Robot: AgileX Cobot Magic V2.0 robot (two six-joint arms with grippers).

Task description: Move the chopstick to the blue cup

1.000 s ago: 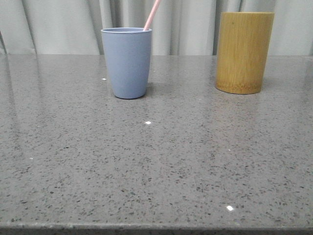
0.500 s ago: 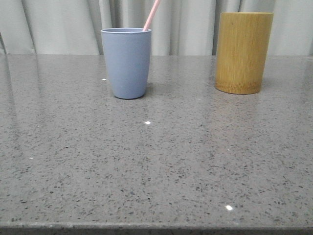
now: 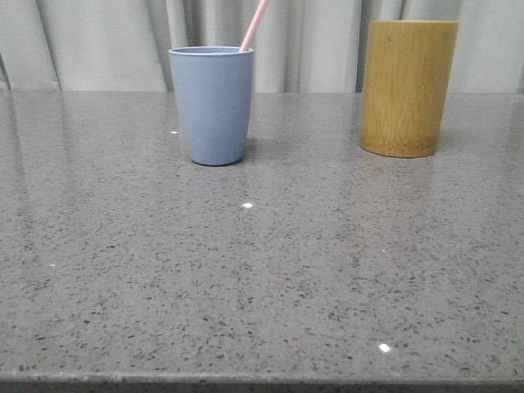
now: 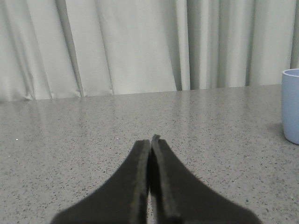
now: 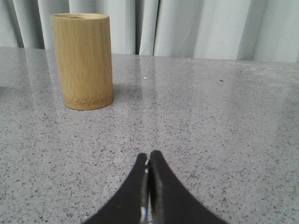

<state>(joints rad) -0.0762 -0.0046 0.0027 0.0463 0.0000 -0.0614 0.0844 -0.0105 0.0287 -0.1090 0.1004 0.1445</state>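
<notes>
Now the chopstick [image 3: 255,24] leans inside the blue cup [image 3: 212,105] on the counter [image 3: 262,270]. Both arms sit low and level, left pincer [image 4: 151,142] and right pincer [image 5: 149,158] each pressed together, gripping nothing.

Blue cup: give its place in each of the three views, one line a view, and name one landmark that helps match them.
Front view: the blue cup stands left of centre at the back of the table, the chopstick leaning out of its rim.
Left wrist view: a slice of it at the picture's right edge, beyond the shut left gripper.
Right wrist view: not in it.
Shared landmark: the bamboo holder links front and right wrist views; the grey curtain backs all three.
</notes>
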